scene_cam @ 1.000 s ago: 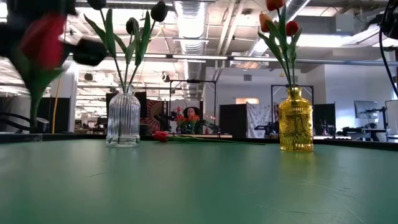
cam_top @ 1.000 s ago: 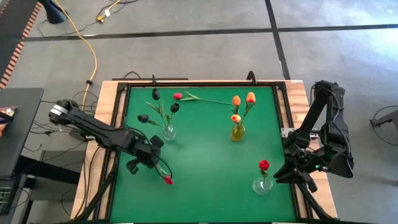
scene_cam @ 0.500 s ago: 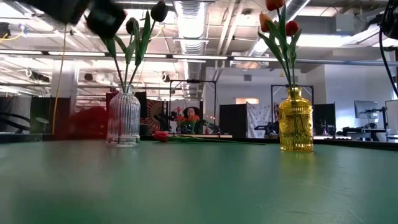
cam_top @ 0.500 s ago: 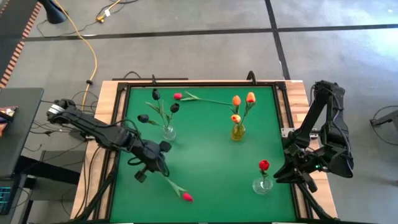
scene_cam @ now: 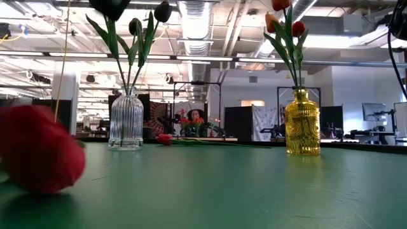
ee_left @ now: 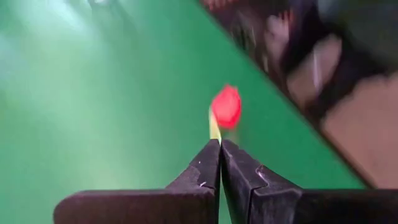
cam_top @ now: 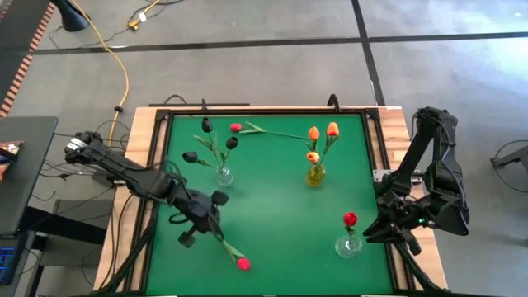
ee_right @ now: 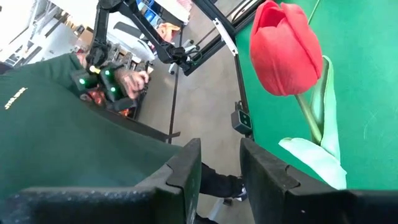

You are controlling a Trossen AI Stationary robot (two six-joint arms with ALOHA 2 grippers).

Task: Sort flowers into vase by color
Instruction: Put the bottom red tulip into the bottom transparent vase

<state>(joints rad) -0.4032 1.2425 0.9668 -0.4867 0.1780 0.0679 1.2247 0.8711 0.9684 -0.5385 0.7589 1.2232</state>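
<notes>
Left gripper (cam_top: 216, 231) carrying one red tulip (cam_top: 242, 264) by its stem; right gripper (cam_top: 373, 232) waiting at the right table edge.

High view: the left jaws are clamping the thin stem, the red head trailing toward the lower centre of the frame, judged so it can be steered stem-first into the clear vase (cam_top: 347, 246) at lower right, which is already holding a red tulip (cam_top: 350, 219). Black tulips (cam_top: 206, 125) are standing in the ribbed vase (cam_top: 223, 175) at upper left, orange ones (cam_top: 313, 134) in the yellow vase (cam_top: 314, 176) at upper centre; a third red tulip (cam_top: 236, 128) is lying loose at the top.
Low view: the carried head is filling the lower left, apparently just over the mat (scene_cam: 241, 191).
Left wrist view: fingers (ee_left: 205, 168) are pinching the stem, head at centre.
Right wrist view: fingers (ee_right: 186, 165) are standing apart, holding nothing. White lettering on a dark sleeve (ee_right: 68, 124), upper left, is too small to read.
</notes>
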